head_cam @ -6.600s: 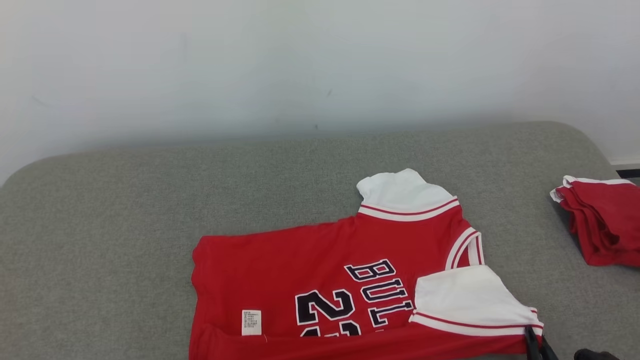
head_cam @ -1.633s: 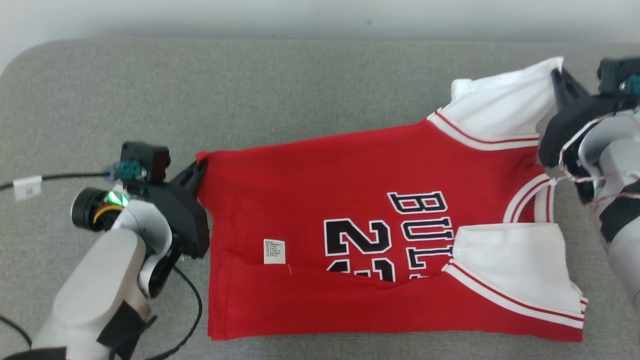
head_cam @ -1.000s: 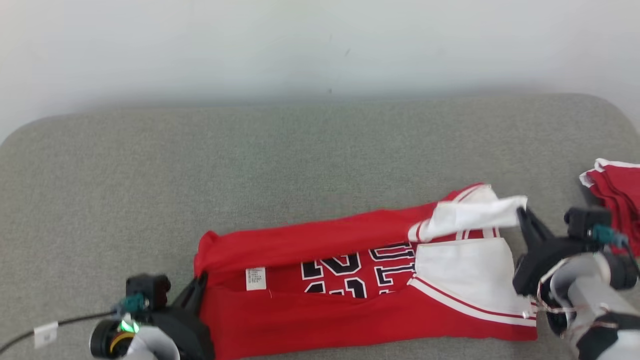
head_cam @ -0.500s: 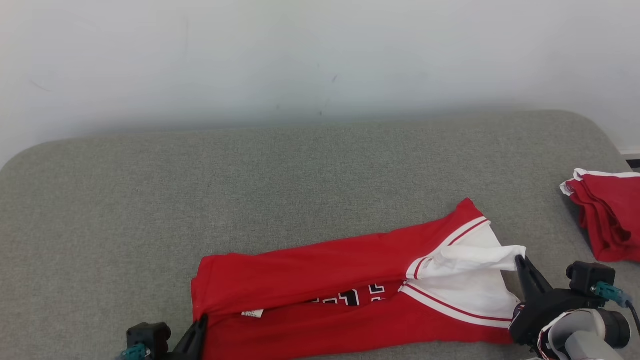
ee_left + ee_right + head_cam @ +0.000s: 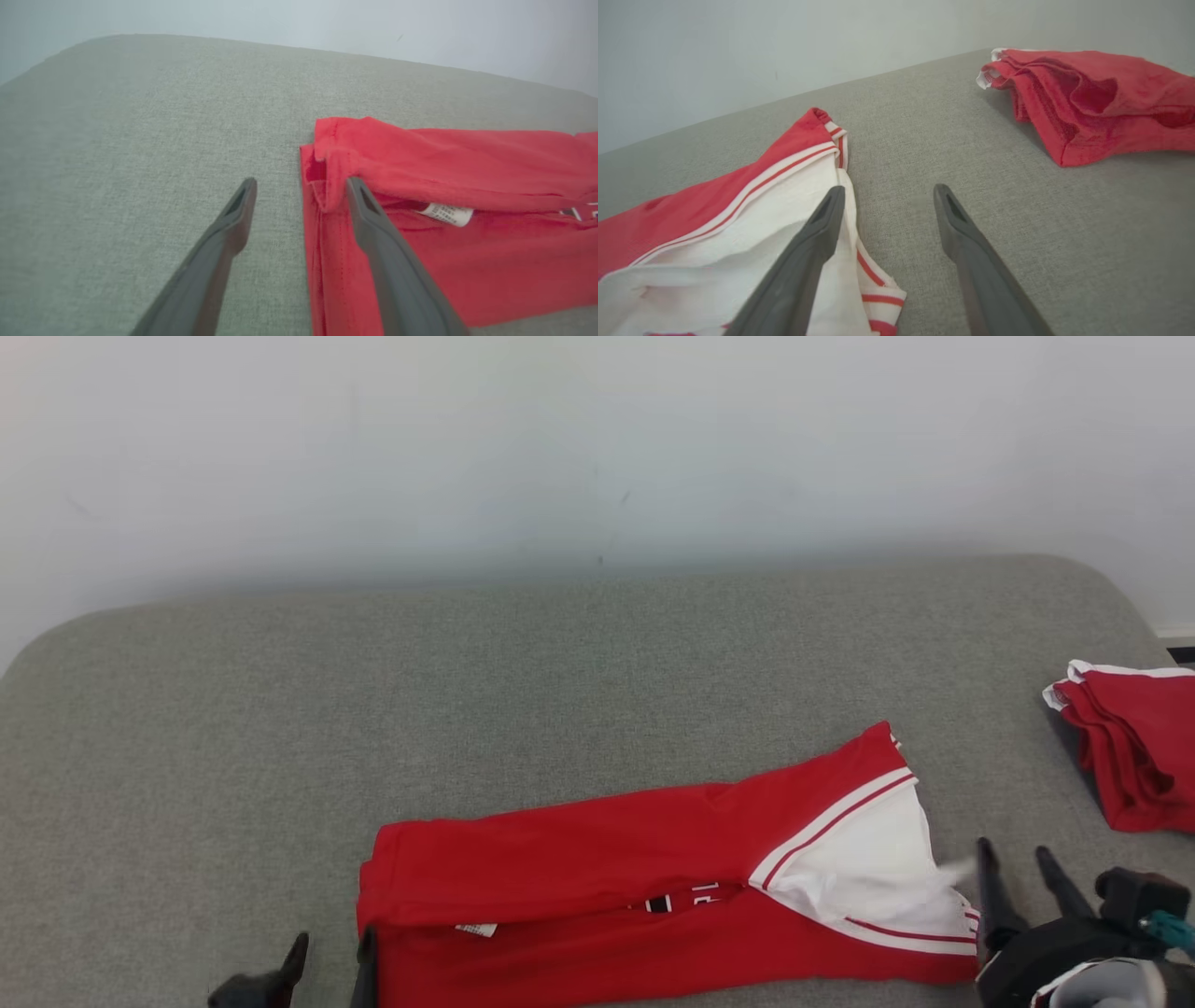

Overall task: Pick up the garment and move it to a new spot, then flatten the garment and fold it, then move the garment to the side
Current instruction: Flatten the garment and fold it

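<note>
The left tool [image 5: 333, 938], lower left, and right tool [image 5: 1012, 849], lower right, now stand spread, having let go of the garment [image 5: 653, 887], which lies folded lengthwise, lettering nearly hidden.

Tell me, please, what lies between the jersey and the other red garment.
Bare grey cushion in the right wrist view; in the head view the open right gripper stands there, beside the jersey.

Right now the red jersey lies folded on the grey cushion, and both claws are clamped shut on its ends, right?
Not quite: both claws are open, not clamped. The wrist views show the left gripper and the right gripper with fingers spread, pinching nothing. The garment does lie folded on the grey cushion.
</note>
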You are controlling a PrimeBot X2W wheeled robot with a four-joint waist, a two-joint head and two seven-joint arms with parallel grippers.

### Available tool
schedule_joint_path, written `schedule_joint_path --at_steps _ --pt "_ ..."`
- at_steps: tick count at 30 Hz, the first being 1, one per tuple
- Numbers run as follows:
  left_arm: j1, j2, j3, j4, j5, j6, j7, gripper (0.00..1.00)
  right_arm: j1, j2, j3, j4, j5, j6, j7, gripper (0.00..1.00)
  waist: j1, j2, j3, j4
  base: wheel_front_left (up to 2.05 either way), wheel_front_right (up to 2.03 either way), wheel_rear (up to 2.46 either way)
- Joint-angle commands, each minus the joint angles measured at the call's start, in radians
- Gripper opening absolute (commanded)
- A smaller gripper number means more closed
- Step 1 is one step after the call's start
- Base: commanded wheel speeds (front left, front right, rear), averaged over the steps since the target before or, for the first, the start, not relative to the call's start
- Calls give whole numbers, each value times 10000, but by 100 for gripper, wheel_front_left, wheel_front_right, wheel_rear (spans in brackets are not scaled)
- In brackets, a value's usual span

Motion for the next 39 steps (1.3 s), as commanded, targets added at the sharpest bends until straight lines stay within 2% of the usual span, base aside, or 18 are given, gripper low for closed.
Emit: schedule_joint_path --at_steps 1,4,8,13,23,36,37,38,39 --pt "530 -102 224 -336 415 205 -23 100 207 32 -337 -201 -212 -33 -36 100 0 1 -19 4 0 0 0" --pt "1187 -314 913 -1215 1275 621 -25 100 455 246 -851 -508 -730 -33 -36 100 0 1 -63 1 0 0 0" --pt "1884 -674 1449 -1919 2209 800 -26 100 427 489 -922 -744 -1233 -33 40 100 0 1 -96 32 0 0 0" --pt "2041 -982 1814 -2274 3176 782 -26 100 78 518 -844 -818 -1718 -31 499 100 0 1 62 167 0 0 0" --pt "1728 -1481 2310 -2535 4029 463 -28 100 -805 183 -593 -326 -2305 -33 2119 100 0 1 791 549 0 0 0" --pt "1386 -1789 2707 -2475 4425 125 -27 100 -1244 220 273 621 -1599 -33 3645 100 0 1 1364 782 0 0 0" --pt "1373 -1802 2728 -2459 4416 114 -27 100 -1244 230 436 587 -1516 -30 3683 64 0 1 1401 787 0 0 0" --pt "1344 -1814 2745 -2459 4422 102 -29 100 -1235 240 587 564 -1368 -25 3743 39 0 1 1425 788 0 0 0" --pt "1344 -1814 2745 -2459 4422 102 -29 100 -1235 240 587 564 -1368 -25 3743 39 0 1 1425 788 0 0 0"
